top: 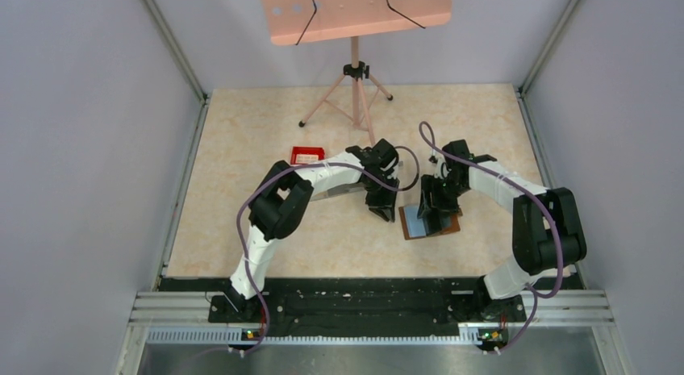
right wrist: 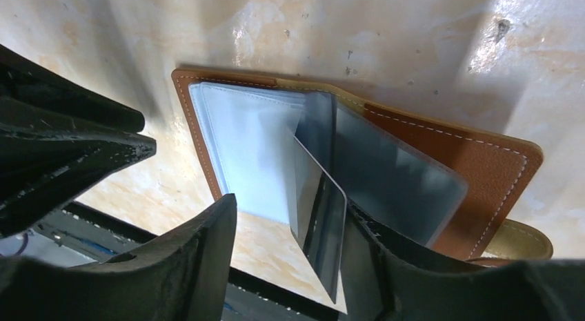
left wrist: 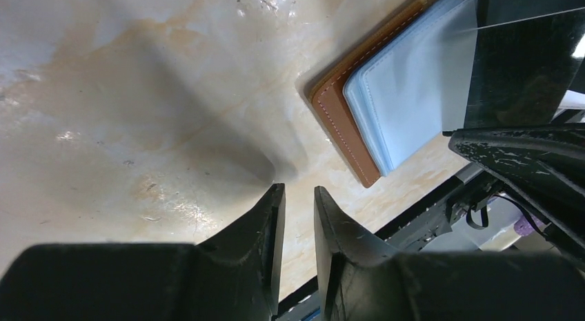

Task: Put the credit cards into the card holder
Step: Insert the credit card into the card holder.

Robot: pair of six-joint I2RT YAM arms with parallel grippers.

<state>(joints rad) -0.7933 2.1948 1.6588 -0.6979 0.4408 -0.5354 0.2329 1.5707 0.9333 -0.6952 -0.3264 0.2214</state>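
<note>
1. Finding the brown leather card holder lying open on the marbled table, near and right of centre, with its clear sleeves fanned upward.
2. Seeing one thin, glossy sheet standing tilted up among those sleeves and leaning against one finger of the right gripper; not managing to tell whether it is a sleeve itself or a card, nor whether its lower edge is seated in a pocket.
3. Noting that gripper straddling the sheet with jaws apart and a gap showing on the sheet's other face, so not pinching it.
4. Noting the left gripper hovering just left of the holder, jaws narrowly parted and carrying nothing.
5. Judging a credit card light, stiff and slick; advising a pinch across its flat faces near the top edge, leaving the leading edge free.
6. Judging the sleeves floppy and the holder likely to slide; advising pressing the leather cover down on its left side.
</note>
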